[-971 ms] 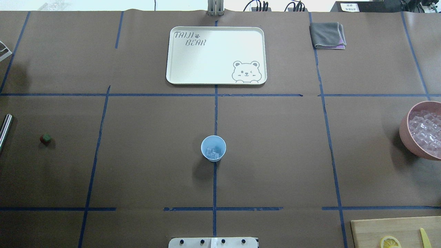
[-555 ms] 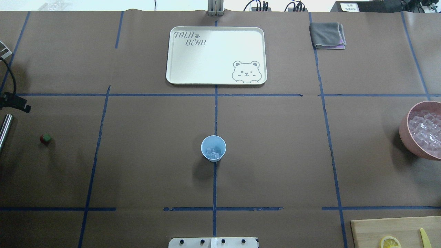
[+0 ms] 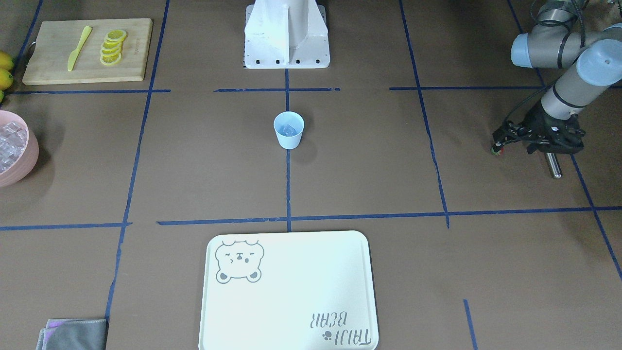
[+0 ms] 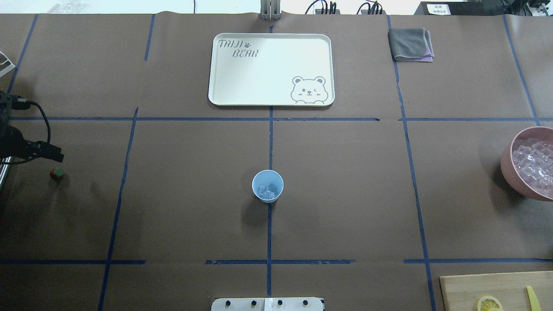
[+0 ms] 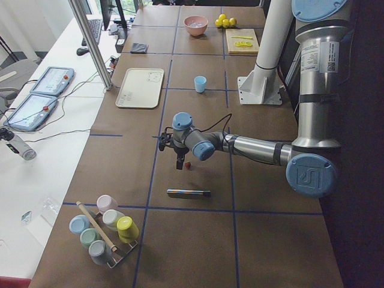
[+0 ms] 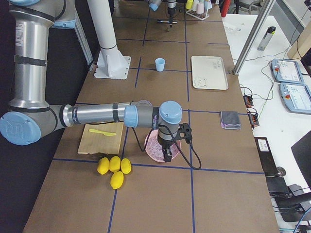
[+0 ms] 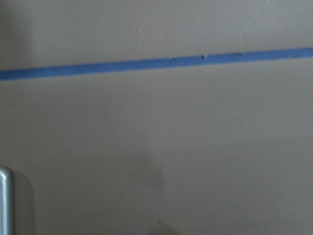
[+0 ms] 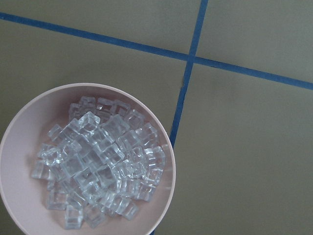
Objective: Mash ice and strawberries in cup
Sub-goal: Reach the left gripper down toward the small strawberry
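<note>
The pale-blue cup stands upright at the table's middle with a few ice cubes inside; it also shows in the front view. The strawberry lies on the table at the far left. My left gripper hovers just beyond it and close above; I cannot tell whether it is open or shut. In the front view its tip is right over the berry. My right gripper hangs over the pink bowl of ice; its state is unclear.
A metal rod lies by the left gripper. A white bear tray and a grey cloth sit at the far side. A cutting board holds lemon slices and a yellow knife. Whole lemons lie beside it.
My left arm has come into the overhead view from the left edge and moved right, towards the strawberry. The cup, berry and bowl have not moved.
</note>
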Action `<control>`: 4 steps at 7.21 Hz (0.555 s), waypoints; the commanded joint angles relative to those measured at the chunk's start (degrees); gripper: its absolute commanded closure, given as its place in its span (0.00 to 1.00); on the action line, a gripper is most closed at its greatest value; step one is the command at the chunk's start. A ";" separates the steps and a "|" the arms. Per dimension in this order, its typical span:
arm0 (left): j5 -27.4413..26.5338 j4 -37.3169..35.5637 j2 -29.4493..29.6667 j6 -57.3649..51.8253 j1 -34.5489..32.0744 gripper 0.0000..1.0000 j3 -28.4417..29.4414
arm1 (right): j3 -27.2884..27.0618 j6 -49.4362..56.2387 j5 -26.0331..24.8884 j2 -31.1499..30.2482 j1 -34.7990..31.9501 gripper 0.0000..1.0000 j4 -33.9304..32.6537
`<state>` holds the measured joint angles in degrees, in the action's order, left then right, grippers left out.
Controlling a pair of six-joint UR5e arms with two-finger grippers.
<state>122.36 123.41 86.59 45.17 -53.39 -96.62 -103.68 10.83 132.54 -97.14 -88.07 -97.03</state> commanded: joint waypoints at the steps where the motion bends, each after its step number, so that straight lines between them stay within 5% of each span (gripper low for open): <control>1: -1.77 1.83 -0.55 2.29 2.93 0.00 0.99 | 0.06 -0.02 0.00 -0.06 0.00 0.01 0.00; 4: -1.69 1.83 -0.55 2.29 3.91 0.00 1.44 | 0.24 0.07 0.00 -0.06 0.00 0.01 0.00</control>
<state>120.66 125.22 86.05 47.43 -49.86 -95.32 -103.51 10.89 132.54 -97.18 -88.07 -97.03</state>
